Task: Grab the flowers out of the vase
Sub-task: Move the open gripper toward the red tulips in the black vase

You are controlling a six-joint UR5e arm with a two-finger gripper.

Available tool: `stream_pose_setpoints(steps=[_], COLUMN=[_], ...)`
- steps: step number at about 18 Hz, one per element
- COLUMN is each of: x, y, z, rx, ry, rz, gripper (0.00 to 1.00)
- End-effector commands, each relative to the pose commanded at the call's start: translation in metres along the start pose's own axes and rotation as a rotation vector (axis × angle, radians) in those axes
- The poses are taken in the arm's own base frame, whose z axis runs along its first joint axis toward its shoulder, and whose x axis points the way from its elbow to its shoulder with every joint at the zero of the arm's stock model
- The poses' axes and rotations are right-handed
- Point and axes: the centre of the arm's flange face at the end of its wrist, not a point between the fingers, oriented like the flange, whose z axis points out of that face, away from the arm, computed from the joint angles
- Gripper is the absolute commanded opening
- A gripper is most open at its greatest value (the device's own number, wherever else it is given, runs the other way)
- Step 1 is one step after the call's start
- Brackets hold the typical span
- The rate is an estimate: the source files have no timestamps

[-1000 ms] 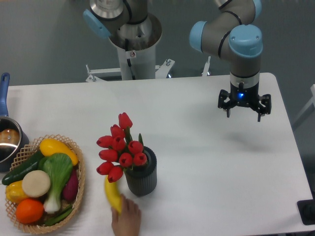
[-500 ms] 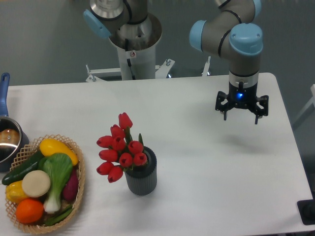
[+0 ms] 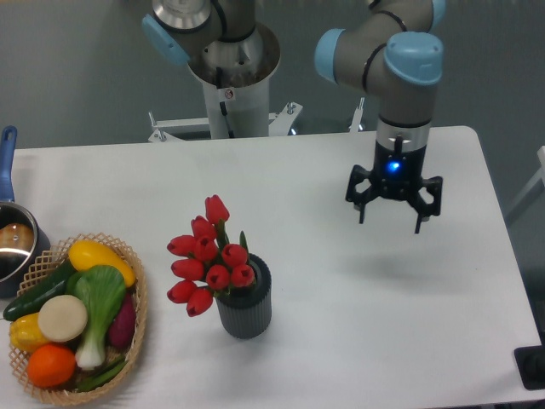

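White tabletop (image 3: 341, 341) fills the view, its front edge lying nearest the camera and its right edge falling off past the arm. Closest, at the left, a woven basket (image 3: 134, 298) of vegetables is set, and just to its right the vase (image 3: 247, 313) stands upright, well in from every edge. The flowers (image 3: 209, 260) are held in its mouth, their stems running up and leaning left, so the buds overhang the vase toward the basket. Bare table is seen between vase and arm. Farther back and to the right, the gripper (image 3: 391, 211) hangs above the surface, fingers spread wide and nothing held. From it the flowers lie forward and leftward, well apart; a clear diagonal approach is judged available.
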Motion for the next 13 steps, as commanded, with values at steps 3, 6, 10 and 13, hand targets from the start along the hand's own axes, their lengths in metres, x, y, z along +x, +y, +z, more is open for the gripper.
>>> stream_pose_setpoints(steps=[3, 6, 10, 13], x=[0.015, 0.025, 0.033, 0.038], y=[-0.020, -0.030, -0.038, -0.047], z=[0.002, 0.003, 0.000, 0.001], rx=[0.078, 0.239, 0.377, 0.427], ry=[0.053, 0.162, 0.248, 0.280], rz=[0.025, 0.013, 0.013, 0.033], gripper=[1.00, 1.00, 1.00, 1.00])
